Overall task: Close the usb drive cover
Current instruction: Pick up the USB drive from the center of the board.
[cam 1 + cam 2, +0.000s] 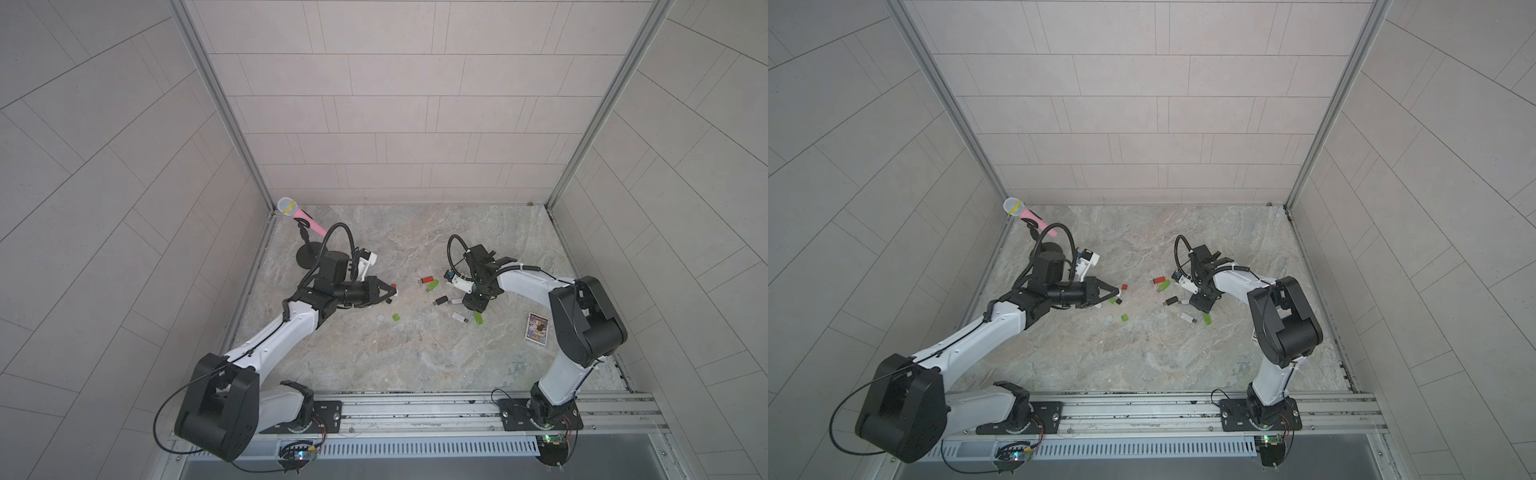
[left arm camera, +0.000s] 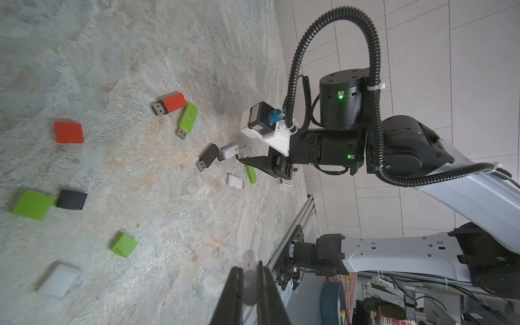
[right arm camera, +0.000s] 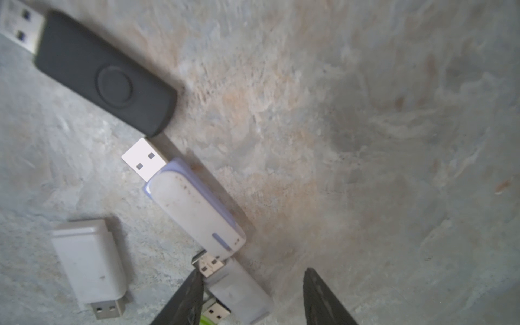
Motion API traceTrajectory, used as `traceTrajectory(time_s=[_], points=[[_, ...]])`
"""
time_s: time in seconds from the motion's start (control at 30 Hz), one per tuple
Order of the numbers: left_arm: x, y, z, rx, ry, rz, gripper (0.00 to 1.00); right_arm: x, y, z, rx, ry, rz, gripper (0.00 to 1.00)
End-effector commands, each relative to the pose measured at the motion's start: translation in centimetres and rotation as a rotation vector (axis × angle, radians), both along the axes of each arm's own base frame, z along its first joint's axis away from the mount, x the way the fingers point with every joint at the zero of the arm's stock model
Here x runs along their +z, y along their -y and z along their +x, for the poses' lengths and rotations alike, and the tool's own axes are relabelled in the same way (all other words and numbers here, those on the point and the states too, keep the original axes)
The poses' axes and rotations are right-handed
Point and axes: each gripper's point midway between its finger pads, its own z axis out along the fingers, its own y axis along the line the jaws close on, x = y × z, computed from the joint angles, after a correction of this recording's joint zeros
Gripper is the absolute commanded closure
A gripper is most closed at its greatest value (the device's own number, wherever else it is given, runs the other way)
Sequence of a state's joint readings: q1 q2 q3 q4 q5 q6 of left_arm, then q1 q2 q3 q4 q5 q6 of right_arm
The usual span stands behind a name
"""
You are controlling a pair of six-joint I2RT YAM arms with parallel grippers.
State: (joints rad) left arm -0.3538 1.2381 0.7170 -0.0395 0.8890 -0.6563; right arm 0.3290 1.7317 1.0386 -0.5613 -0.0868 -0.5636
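A small, pale cover [image 2: 249,257] is pinched in the left gripper [image 2: 250,267], whose jaws are closed flat on it. It is blurred so close to the lens that its being a drive cover is judged rather than plainly seen. The right gripper [image 3: 253,272] is held low over the bench [image 1: 415,353] with its jaws well apart and nothing taken up. Between them, nearer one finger, a pale drive [image 3: 242,292] lies flat with its metal plug bare. It is just beside a white and lilac drive [image 3: 197,208] and near a black swivel drive [image 3: 107,76]. Loose caps, a red cap [image 2: 69,132] among them, are scattered near the left arm.

The pale drive is judged light, stiff and smooth-sided, so it may be expected to slide or twist under a loose pinch. It is best taken across the long sides of the body, back from the plug, so that the plug end is left clear for the cover.
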Motion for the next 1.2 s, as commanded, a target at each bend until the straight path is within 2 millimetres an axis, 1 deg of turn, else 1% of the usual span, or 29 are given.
traceTrajectory(time_s=[0.0,0.23,0.33,0.4,0.53,0.57,0.73,0.83,0.87,0.93,1.07,1.17], points=[[0.8,0.1,0.4,-0.008,0.031,-0.005,0.95,-0.5,0.2,0.0,-0.036,-0.014,-0.014,0.46],[0.8,0.1,0.4,-0.009,0.032,-0.005,0.95,-0.6,1.4,-0.2,-0.102,-0.036,0.005,0.57],[0.7,0.1,0.3,-0.009,0.03,-0.005,0.95,-0.8,1.9,-0.4,-0.129,-0.06,0.019,0.6],[0.7,0.1,0.4,-0.009,0.03,-0.005,0.95,-1.0,2.3,-0.5,-0.149,-0.079,0.025,0.64],[0.8,0.1,0.3,-0.01,0.031,-0.006,0.95,-1.0,2.7,-0.3,-0.201,-0.103,0.051,0.66],[0.8,0.1,0.4,-0.01,0.031,-0.006,0.95,-1.1,2.8,-0.3,-0.213,-0.109,0.049,0.68],[0.9,0.1,0.4,-0.007,0.035,-0.006,0.95,-1.3,4.1,0.1,-0.316,-0.121,0.045,0.7],[0.9,0.1,0.4,-0.006,0.034,-0.007,0.95,-1.2,4.7,0.3,-0.39,-0.123,0.069,0.74],[1.0,0.1,0.4,-0.005,0.032,-0.008,0.95,-1.1,5.0,0.5,-0.416,-0.121,0.078,0.75],[1.0,0.1,0.4,-0.007,0.034,-0.009,0.95,-1.0,5.2,0.4,-0.451,-0.127,0.086,0.7],[1.0,0.1,0.4,-0.008,0.033,-0.009,0.95,-0.8,5.0,-0.4,-0.455,-0.156,0.096,0.63],[1.1,0.1,0.3,-0.011,0.034,-0.012,0.95,-0.6,5.3,-1.2,-0.449,-0.172,0.078,0.61]])
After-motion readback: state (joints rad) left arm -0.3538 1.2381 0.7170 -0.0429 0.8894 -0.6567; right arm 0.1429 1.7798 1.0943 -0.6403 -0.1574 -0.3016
